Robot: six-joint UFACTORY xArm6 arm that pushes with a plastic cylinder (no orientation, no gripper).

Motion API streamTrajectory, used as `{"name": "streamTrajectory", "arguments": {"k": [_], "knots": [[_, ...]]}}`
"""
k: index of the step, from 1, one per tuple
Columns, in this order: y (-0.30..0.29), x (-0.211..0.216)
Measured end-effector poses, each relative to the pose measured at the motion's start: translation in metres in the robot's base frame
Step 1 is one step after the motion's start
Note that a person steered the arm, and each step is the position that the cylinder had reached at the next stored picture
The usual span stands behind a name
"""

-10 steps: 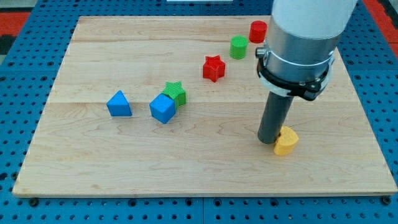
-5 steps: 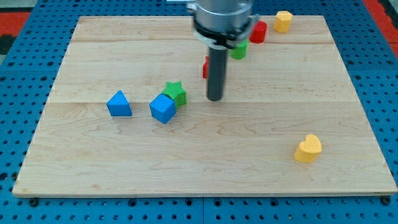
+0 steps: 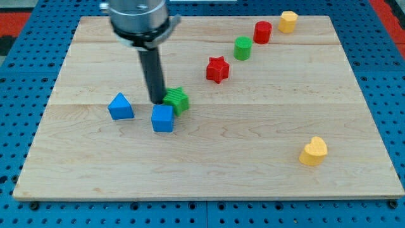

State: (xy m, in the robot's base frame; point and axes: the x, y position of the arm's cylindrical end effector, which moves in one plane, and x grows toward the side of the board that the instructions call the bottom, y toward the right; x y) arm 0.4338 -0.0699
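1. My tip (image 3: pixel 156 101) rests on the tabletop (image 3: pixel 209 158), touching the green star (image 3: pixel 177 99) at its 9 o'clock; no claw shows.
2. 2 blue: cube (image 3: pixel 162 118) at the tip's 6, triangle (image 3: pixel 120 106) at 9.
3. 2 red: star (image 3: pixel 217 69), cylinder (image 3: pixel 262 31).
4. 2 green, counting the cylinder (image 3: pixel 242 48).
5. 2 yellow: 1 (image 3: pixel 288 21) at 1 o'clock, 1 heart (image 3: pixel 314 151) at 4.

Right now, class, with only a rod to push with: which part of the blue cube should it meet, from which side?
I cannot grip; I would press my tip on the middle of the blue cube's flat far face, from the view's top, where the tip stands. The green star crowds its right corner; centred contact likely avoids spinning.
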Motion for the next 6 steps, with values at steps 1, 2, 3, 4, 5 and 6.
{"name": "streamTrajectory", "arguments": {"k": [1, 2, 3, 4, 5, 6], "knots": [[0.027, -0.003], [0.074, 0.009], [0.107, 0.022], [0.126, 0.008], [0.148, 0.035], [0.159, 0.063]]}}
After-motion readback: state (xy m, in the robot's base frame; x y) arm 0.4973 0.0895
